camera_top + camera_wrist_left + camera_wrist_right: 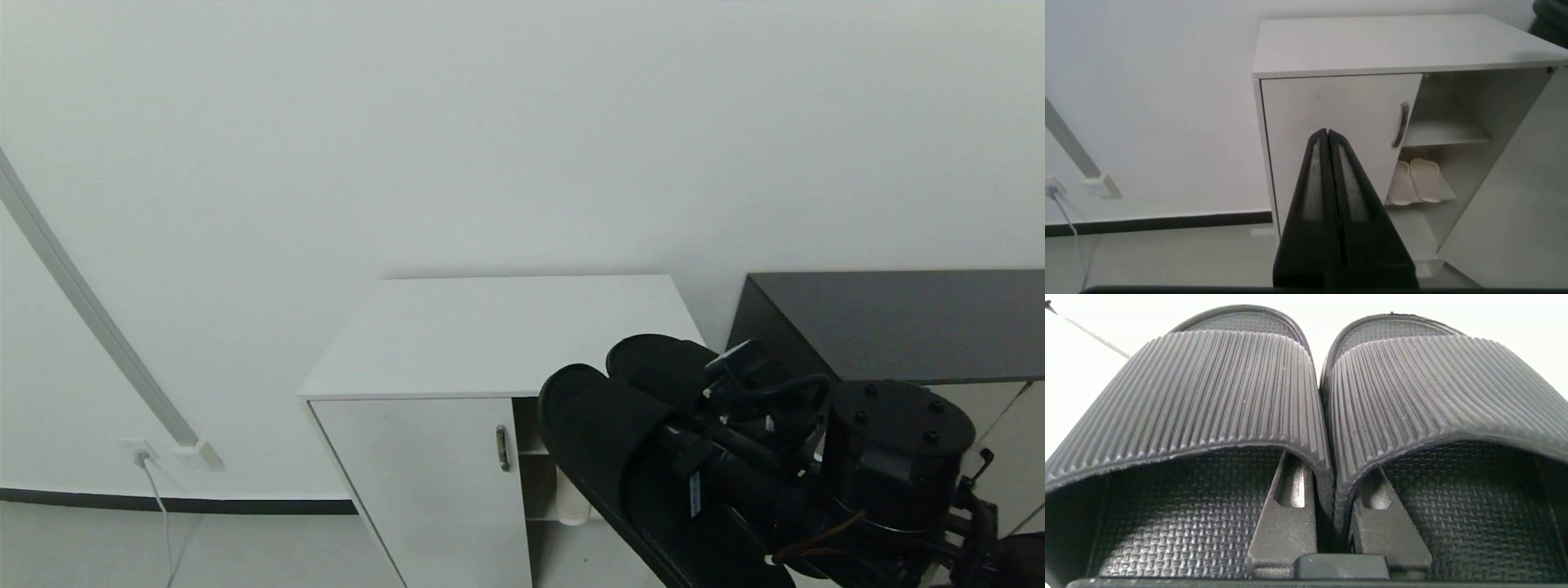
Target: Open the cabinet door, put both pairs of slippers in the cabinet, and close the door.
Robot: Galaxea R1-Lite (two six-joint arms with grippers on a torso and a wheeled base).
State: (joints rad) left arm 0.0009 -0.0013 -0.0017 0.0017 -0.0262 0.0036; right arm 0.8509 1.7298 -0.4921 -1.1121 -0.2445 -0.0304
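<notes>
A white cabinet [490,335] stands against the wall, its left door [424,482] closed, with a metal handle [502,447]. The right side is open, and the right door [1511,220] is swung outward. A pair of white slippers [1421,180] lies on the lower shelf inside. My right gripper [1331,502] is shut on a pair of black slippers [612,416], one finger inside each, pinching their inner walls together. It holds them in front of the cabinet's open right side at about top height. My left gripper [1327,139] is shut with nothing in it, facing the closed door.
A dark-topped cabinet [898,322] stands right of the white one. A wall socket with a cable [139,451] and a slanted conduit [82,302] are on the wall at left. An upper shelf [1445,135] inside the cabinet is bare.
</notes>
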